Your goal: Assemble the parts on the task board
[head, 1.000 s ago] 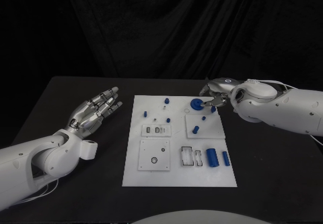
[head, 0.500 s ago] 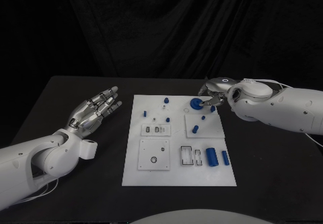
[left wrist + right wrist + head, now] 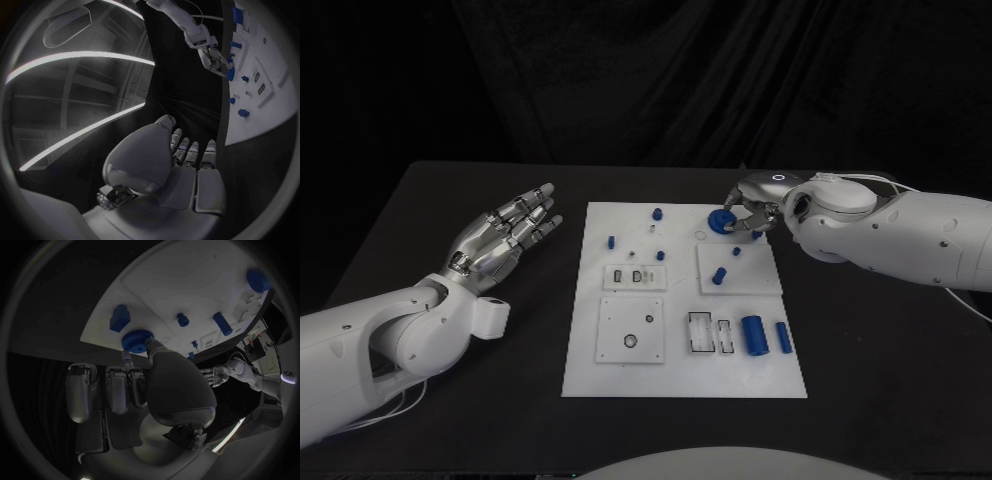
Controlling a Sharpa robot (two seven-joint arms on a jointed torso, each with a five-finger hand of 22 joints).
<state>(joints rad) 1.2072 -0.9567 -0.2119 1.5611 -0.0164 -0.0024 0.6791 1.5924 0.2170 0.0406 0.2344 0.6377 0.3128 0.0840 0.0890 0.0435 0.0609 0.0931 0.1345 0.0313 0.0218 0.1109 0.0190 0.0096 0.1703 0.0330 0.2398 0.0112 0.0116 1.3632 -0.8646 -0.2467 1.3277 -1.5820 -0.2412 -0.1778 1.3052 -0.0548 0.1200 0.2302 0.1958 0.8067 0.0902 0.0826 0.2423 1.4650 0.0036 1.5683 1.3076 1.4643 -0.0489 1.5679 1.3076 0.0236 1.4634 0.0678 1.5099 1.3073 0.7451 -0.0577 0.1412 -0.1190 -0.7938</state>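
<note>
The right hand (image 3: 759, 208) pinches a round blue part (image 3: 720, 222) (left hand (image 3: 506, 238) open, empty); it could slip sideways.

White task board (image 3: 682, 385) on black table (image 3: 877, 350)

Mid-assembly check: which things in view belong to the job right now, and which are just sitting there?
In the job:
- right hand, pinching the round blue part at the far edge of the task board
- blue pegs standing on the board
- two blue cylinders lying near its right edge

Not in play:
- left hand, open over the black table, beside the board
</note>
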